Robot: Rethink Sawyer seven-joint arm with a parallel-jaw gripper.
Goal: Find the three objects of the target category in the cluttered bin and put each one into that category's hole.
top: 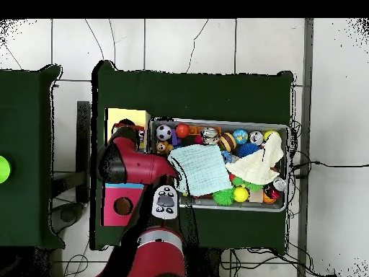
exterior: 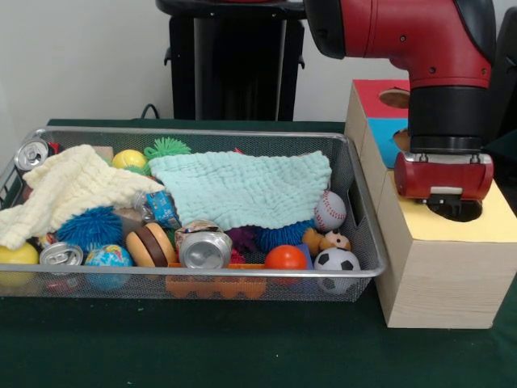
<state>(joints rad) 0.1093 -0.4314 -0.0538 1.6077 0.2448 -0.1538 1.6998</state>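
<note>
Green tabletop [exterior: 242, 356] | gripper [exterior: 454, 208] over box's yellow hole [exterior: 460, 212], fingers state: cannot tell | bin [exterior: 365, 242] lies at 9 o'clock, front view

Front view, right: the gripper [exterior: 454, 208] sits low over the hole in the yellow box top [exterior: 485, 222], and its fingers cannot be made out. The arm [exterior: 404, 32] is cut off by the upper edge. Centre: the mint cloth [exterior: 242, 187] and, at left, the cream cloth [exterior: 69, 190] cover part of the bin [exterior: 359, 210] contents beneath.
</note>
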